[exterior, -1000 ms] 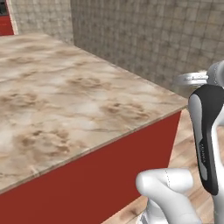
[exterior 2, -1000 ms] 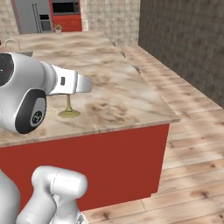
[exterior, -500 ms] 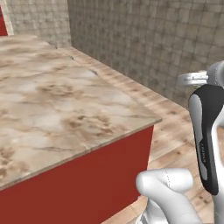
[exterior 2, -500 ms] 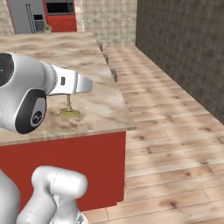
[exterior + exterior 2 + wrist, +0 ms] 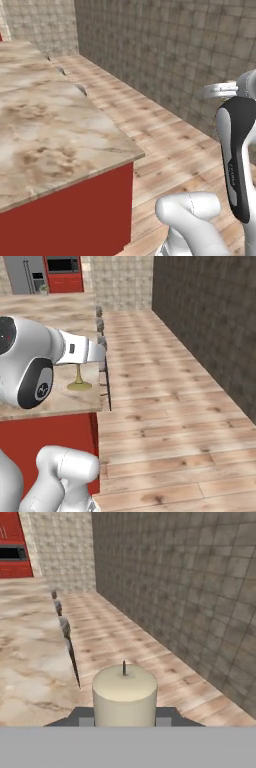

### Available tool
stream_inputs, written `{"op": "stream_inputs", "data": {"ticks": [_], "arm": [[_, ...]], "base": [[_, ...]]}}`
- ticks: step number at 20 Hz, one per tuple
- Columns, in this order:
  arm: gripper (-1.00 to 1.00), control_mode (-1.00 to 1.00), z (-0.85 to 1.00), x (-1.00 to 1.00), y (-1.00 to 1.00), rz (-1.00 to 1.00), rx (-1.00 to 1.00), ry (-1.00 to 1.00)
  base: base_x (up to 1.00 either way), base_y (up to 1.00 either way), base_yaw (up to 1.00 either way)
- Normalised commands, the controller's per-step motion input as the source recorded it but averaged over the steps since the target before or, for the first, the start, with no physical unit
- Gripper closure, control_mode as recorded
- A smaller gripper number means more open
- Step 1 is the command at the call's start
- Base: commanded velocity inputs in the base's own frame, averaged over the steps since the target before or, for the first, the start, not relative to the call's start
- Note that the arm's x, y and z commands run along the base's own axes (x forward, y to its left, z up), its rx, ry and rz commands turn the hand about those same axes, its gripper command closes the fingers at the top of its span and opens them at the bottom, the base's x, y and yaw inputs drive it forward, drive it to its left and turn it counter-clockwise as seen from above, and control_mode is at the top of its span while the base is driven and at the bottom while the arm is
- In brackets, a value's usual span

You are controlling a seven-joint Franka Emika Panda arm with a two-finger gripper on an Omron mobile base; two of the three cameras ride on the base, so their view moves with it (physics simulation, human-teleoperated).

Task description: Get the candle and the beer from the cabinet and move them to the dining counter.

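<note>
Marbled desk (image 5: 50,145) sits at the left with plank floor (image 5: 165,406) beside it. The candle (image 5: 124,694) is clamped in the gripper (image 5: 124,719), its brass foot near the desk's edge. It isn't released yet, I judge; the beer is still to fetch.
</note>
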Motion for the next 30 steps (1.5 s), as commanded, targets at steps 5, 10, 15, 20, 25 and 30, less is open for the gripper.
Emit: {"op": "stream_inputs", "data": {"ticks": [5,10,15,20,25,30], "arm": [[1.0,1.0,0.0,0.0,0.0,0.0,0.0,0.0],[1.0,1.0,0.0,0.0,0.0,0.0,0.0,0.0],[1.0,1.0,0.0,0.0,0.0,0.0,0.0,0.0],[1.0,1.0,0.0,0.0,0.0,0.0,0.0,0.0],[1.0,1.0,0.0,0.0,0.0,0.0,0.0,0.0],[1.0,1.0,0.0,0.0,0.0,0.0,0.0,0.0]], "base": [[0.12,-1.0,0.14],[0.08,-0.92,0.17],[0.06,-0.84,0.22],[0.16,-0.68,0.38],[0.49,-0.57,0.52],[0.53,-0.54,0.33]]}}
